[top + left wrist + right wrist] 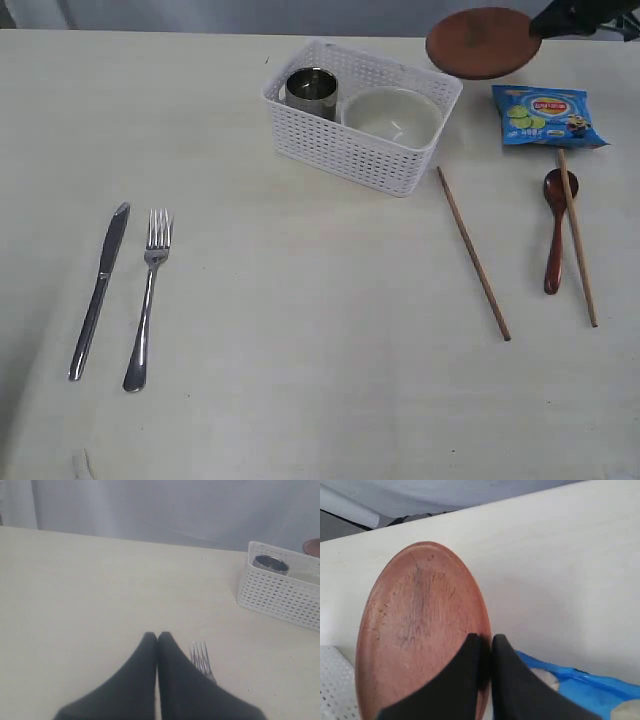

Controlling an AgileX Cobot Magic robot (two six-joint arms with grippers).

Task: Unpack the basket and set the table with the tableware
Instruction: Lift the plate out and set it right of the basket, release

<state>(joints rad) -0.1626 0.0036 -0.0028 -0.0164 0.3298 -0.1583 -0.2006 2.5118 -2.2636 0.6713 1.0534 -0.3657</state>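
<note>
Basket (pixel 350 152) has cup (pixel 311 90) and bowl (pixel 392 116) left inside; right gripper (pixel 485 652) clamps plate (pixel 480 42) aloft near it; knife (pixel 100 290), fork (pixel 150 300), chopsticks (pixel 473 253), spoon (pixel 556 230) already out.

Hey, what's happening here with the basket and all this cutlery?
A robot is unpacking the basket. Its right gripper pinches the brown plate by the rim, up in the air by the basket; the cup and bowl sit inside. Knife, fork, spoon and chopsticks lie on the table. The left gripper is shut, empty, near the fork.

Basket (pixel 350 155) w/ cup (pixel 311 88), bowl (pixel 393 115); plate (pixel 480 42) aloft
</note>
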